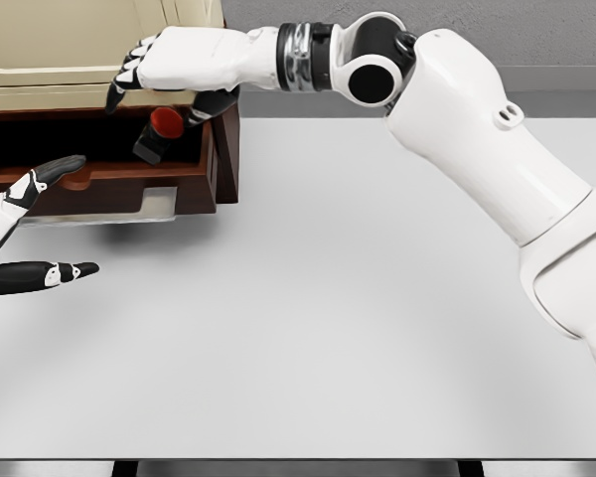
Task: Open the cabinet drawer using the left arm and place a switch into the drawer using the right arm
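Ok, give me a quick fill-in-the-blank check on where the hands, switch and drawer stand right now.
1. The cabinet drawer is ____.
2. The switch has a ____ button.
3. The ____ hand is above the drawer with the switch.
4. The left hand holds ____.

Missing words: open; red; right; nothing

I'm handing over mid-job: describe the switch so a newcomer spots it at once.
Find the wooden cabinet at the table's far left corner, with its dark drawer pulled open. Just above the drawer, under the right robot hand, sits the switch: a small black block with a red round button, the only red thing there.
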### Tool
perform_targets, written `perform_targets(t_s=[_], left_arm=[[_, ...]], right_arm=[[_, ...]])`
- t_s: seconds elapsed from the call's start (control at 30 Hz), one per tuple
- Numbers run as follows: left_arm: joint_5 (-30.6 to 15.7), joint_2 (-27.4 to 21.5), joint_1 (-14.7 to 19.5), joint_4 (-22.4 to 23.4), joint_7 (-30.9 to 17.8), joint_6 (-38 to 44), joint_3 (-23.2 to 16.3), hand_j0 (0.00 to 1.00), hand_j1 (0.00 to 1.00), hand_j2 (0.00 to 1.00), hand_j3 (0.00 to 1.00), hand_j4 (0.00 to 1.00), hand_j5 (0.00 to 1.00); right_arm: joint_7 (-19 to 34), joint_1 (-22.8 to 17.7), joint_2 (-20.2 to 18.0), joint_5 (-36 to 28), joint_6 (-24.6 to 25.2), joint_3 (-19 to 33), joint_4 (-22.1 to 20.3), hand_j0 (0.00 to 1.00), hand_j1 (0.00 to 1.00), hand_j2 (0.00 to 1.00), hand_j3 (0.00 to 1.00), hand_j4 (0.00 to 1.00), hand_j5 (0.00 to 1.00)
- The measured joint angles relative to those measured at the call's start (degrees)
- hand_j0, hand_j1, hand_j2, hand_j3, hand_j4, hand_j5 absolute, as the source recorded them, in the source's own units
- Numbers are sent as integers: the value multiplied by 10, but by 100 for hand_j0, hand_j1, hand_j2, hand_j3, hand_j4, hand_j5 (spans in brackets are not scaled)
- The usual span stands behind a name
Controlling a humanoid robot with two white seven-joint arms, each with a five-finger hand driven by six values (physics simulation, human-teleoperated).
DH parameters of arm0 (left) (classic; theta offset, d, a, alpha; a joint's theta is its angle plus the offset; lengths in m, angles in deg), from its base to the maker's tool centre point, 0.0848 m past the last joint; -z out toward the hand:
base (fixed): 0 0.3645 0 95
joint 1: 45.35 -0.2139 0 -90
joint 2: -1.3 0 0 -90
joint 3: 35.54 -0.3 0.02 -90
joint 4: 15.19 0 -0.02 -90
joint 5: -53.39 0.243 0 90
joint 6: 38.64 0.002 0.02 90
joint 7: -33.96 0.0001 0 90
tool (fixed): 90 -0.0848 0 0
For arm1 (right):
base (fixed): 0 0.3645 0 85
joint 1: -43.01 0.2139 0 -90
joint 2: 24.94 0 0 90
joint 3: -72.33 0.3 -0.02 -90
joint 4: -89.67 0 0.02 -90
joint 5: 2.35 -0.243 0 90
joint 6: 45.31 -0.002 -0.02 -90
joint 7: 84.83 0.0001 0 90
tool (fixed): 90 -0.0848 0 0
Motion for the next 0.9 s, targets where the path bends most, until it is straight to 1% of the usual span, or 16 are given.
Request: perform_targets(t_s=[0.2, 0.27, 0.3, 0.37, 0.43, 0.53, 0.6, 0.67, 0.73, 0.77, 0.9], left_arm=[[0, 0, 0, 0, 0, 0, 0, 100, 100, 100, 100, 100, 100], [0, 0, 0, 0, 0, 0, 0, 100, 100, 100, 100, 100, 100], [0, 0, 0, 0, 0, 0, 0, 100, 100, 100, 100, 100, 100], [0, 0, 0, 0, 0, 0, 0, 100, 100, 100, 100, 100, 100], [0, 0, 0, 0, 0, 0, 0, 100, 100, 100, 100, 100, 100], [0, 1, 0, 0, 0, 0, 0, 100, 100, 100, 100, 100, 100], [0, 0, 0, 0, 0, 0, 0, 100, 100, 100, 100, 100, 100], [0, 0, 0, 0, 0, 0, 0, 100, 100, 100, 100, 100, 100], [0, 0, 0, 0, 0, 0, 0, 100, 100, 100, 100, 100, 100], [0, 0, 0, 0, 0, 0, 0, 100, 100, 100, 100, 100, 100], [0, 1, -4, 0, 0, 0, 0, 100, 100, 100, 100, 100, 100]], right_arm=[[0, 6, -1, 0, 0, 0, 1, 100, 100, 100, 100, 100, 100], [0, 6, -20, -2, 0, 2, -5, 100, 100, 100, 100, 100, 100], [-1, 3, -36, -3, 0, 3, -16, 100, 100, 100, 100, 100, 100], [-1, -8, -81, -14, 0, 4, -53, 100, 100, 100, 100, 100, 100], [-2, -32, -147, -33, 0, 5, -100, 100, 100, 100, 100, 100, 100], [-5, -70, -256, -53, 0, 8, -168, 100, 100, 100, 100, 100, 100], [-7, -90, -320, -67, 0, 9, -197, 100, 100, 100, 100, 100, 100], [-8, -112, -369, -76, 0, 11, -212, 100, 100, 100, 100, 100, 100], [-9, -150, -398, -80, -1, 29, -220, 100, 100, 100, 100, 100, 100], [-10, -158, -407, -81, 0, 40, -222, 100, 100, 100, 100, 100, 100], [-10, -166, -423, -85, 0, 59, -230, 100, 100, 100, 100, 100, 100]])
